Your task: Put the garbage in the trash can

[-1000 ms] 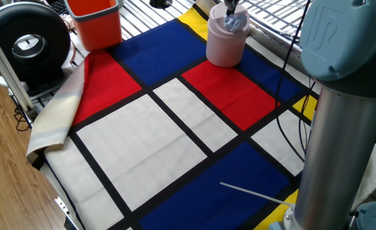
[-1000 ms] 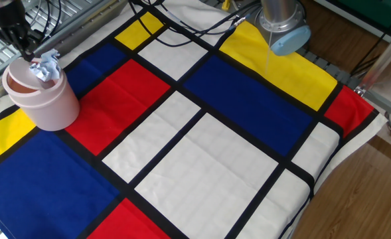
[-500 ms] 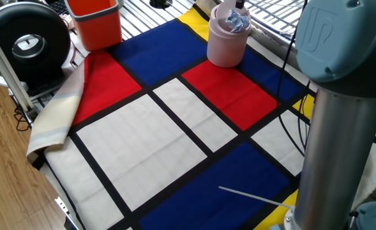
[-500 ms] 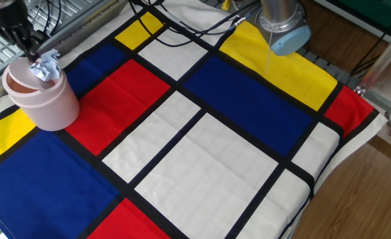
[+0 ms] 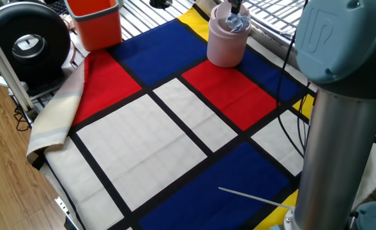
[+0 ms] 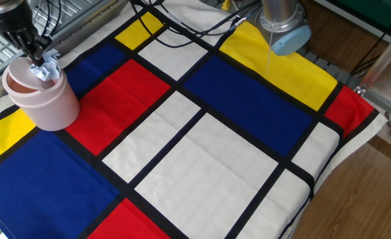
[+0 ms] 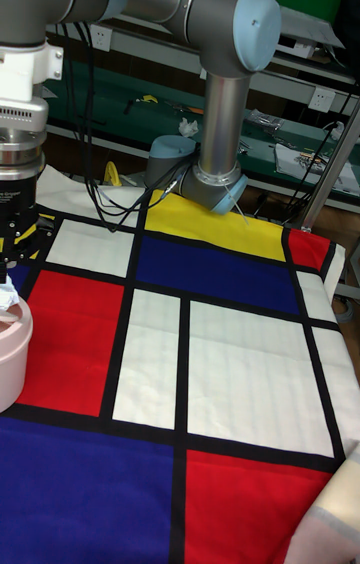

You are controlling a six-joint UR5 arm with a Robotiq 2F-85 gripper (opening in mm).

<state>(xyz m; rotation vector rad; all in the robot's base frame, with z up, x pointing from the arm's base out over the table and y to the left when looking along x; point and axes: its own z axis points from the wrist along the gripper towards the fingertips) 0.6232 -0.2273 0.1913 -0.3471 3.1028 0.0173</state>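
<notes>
The pale pink trash can (image 5: 226, 48) stands at the far edge of the coloured cloth, on the left in the other fixed view (image 6: 46, 103) and at the left border of the tall view (image 7: 10, 359). The garbage (image 5: 237, 23), a crumpled white-grey paper wad (image 6: 47, 69) (image 7: 6, 302), sits at the can's top, poking above the rim. My gripper (image 6: 37, 54) hangs straight over it with its dark fingertips at the wad's upper side (image 5: 234, 9) (image 7: 15, 259). The jaws stand closed.
An orange square bin (image 5: 97, 22) and a black round device (image 5: 27, 41) stand at the far left corner. My arm's grey column (image 5: 341, 128) rises at the near right. Cables (image 6: 195, 23) run along the cloth's far edge, and a wire rack lies behind the can.
The gripper has shifted slightly sideways over the can's top. The wad has stayed at the rim, hardly moved.
</notes>
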